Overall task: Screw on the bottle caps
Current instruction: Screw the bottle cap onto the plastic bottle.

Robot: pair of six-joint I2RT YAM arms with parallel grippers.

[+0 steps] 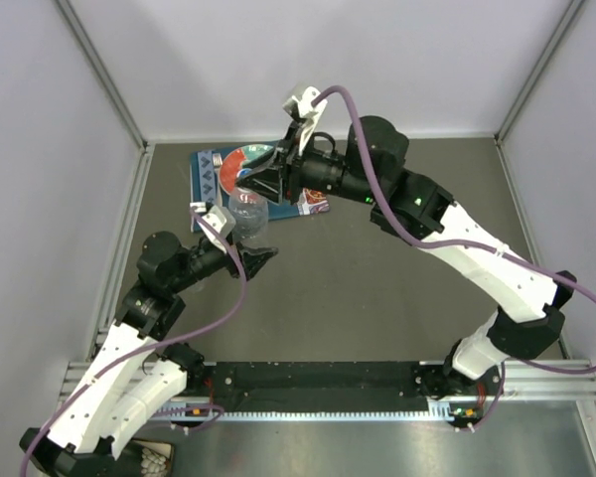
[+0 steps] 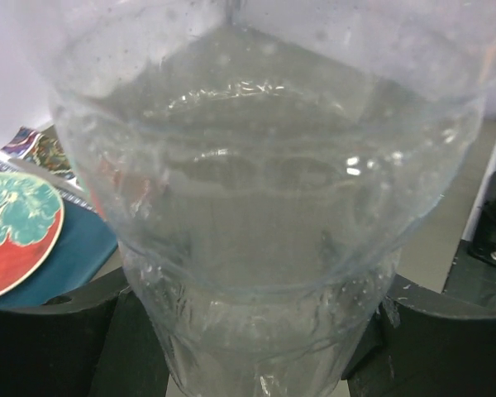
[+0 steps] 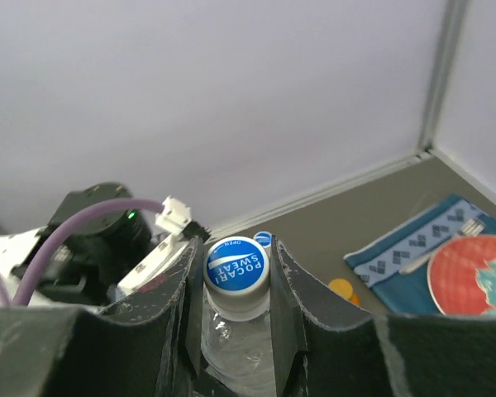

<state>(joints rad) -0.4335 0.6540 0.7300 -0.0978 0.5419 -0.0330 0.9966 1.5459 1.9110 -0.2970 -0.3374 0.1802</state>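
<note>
Together, two arms tackle one bottle cap

Upright toward the far-left part of the tabletop (image 1: 377,298), a clear bottle (image 1: 246,211) is gripped at two heights. The left pincer (image 1: 257,256) clamps its ribbed body low down, fingers (image 2: 50,331) pressed against the plastic. The right pincer (image 3: 235,252) reaches over from the right and pinches the cap (image 3: 236,266), a white one with a blue printed top, seated on the neck. How far the thread has taken cannot be told from these views. The step in hand appears to be the turning of that cap. Doing it well likely means holding the wrist in line with the neck and pressing down lightly so the thread catches rather than skips. The lower grip should be firm, but not so hard that the thin wall buckles. A slip on the small cap looks the chief risk. Just behind the bottle lies a blue patterned mat (image 3: 380,252) carrying a red-and-teal plate (image 3: 471,277). A small orange disc (image 3: 341,289), probably another cap, rests on the tabletop near the mat's edge. The surface is dark grey and matte, fenced by pale walls (image 1: 328,60) in a metal frame, with a black rail (image 1: 318,376) at the near edge where both arms are bolted
</note>
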